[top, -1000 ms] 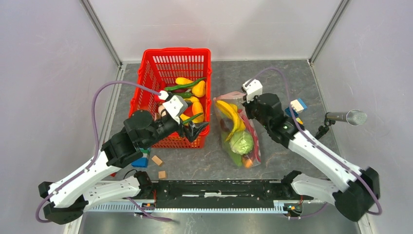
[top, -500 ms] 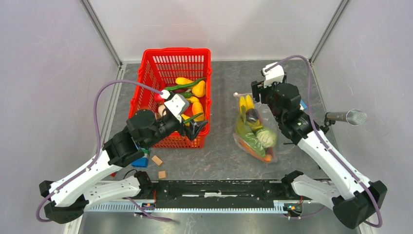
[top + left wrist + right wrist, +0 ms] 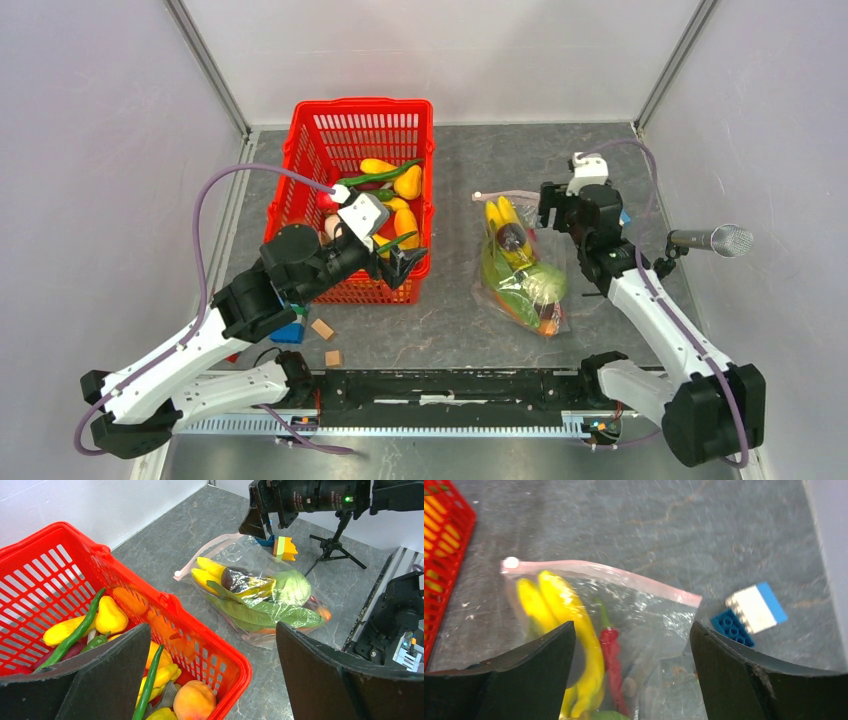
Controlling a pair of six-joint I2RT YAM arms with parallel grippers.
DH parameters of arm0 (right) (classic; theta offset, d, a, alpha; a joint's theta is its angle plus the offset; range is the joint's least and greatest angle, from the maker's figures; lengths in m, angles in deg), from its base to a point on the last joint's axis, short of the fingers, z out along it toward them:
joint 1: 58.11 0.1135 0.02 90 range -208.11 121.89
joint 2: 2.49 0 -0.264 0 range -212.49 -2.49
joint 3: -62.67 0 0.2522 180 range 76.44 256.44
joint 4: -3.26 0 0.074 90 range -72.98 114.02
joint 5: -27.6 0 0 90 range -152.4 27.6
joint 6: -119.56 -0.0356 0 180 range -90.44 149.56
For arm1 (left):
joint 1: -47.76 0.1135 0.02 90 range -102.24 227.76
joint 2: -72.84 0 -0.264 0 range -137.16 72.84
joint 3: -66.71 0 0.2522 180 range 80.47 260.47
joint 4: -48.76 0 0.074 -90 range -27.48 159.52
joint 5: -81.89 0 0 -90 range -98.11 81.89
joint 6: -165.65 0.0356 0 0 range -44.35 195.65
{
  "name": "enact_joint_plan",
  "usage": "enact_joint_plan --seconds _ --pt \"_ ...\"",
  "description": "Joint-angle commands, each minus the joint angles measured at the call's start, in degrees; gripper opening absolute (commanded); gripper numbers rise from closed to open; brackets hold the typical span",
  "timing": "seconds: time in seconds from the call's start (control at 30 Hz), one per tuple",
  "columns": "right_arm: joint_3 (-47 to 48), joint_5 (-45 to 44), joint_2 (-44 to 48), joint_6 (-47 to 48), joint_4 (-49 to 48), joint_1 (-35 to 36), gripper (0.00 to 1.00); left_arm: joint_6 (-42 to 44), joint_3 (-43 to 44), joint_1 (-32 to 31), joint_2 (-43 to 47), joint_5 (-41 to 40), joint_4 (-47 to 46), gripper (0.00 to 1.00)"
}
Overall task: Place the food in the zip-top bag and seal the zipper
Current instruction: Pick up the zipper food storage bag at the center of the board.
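1. Basket (image 3: pixel 300 130) is sitting at left, holding yellow, green and orange food (image 3: pixel 407 182).
2. Left gripper (image 3: pixel 402 264) is hovering at the basket's near corner, jaws spread wide, gripping nothing.
3. Bag (image 3: pixel 520 300) is lying flat on the table, holding bananas (image 3: pixel 503 218) and cabbage (image 3: pixel 546 283).
4. Zipper (image 3: pixel 614 572) is running along the bag's far edge.
5. Right gripper (image 3: pixel 631 672) is hanging over the bag's mouth, jaws wide apart, empty.

Clear bag (image 3: pixel 521 297) flat on worktop (image 3: pixel 455 160), stuffed with yellow bananas (image 3: pixel 500 216), green cabbage (image 3: pixel 546 284), red chilli (image 3: pixel 610 644), orange piece (image 3: pixel 548 325). Pink zipper (image 3: pixel 600 572) along far edge.
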Motion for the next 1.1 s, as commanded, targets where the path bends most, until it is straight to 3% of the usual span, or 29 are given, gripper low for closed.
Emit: enact_joint_plan --seconds 0.0,0.33,0.5,0.6,0.83,0.9,1.0,1.07 --pt "-3.4 7.4 -2.3 -10.8 -5.1 -7.8 0.89 -2.0 0.2 0.3 -0.3 1.6 -2.3 1.0" --pt "-1.4 0.2 -15.1 -21.5 -9.3 -12.7 0.96 -3.9 -0.1 0.4 -0.7 2.5 -3.3 1.0" --pt "-2.7 1.0 -18.2 -24.3 -12.7 -14.6 0.97 -3.7 0.0 0.3 -0.6 2.3 -2.8 1.0" --pt "-5.7 6.5 -19.3 -25.9 -17.4 -16.9 0.96 -3.5 0.0 0.4 -0.5 2.0 -2.8 1.0" --pt "-6.1 13.6 -24.5 -24.7 -22.7 -17.3 0.87 -3.8 0.3 0.4 -2.1 4.1 -3.3 1.0" --pt "-6.5 16.9 -26.0 -24.5 -24.6 -17.4 0.84 -4.7 -0.1 0.4 -2.9 8.5 -5.1 1.0" --pt "-6.4 21.0 -27.6 -23.7 -26.3 -17.4 0.73 -8.7 -0.3 0.3 -6.1 18.0 -10.1 1.0" --pt "-7.5 22.4 -27.3 -23.9 -28.1 -17.4 0.6 -11.5 0.2 0.3 -9.9 23.9 -13.4 1.0"
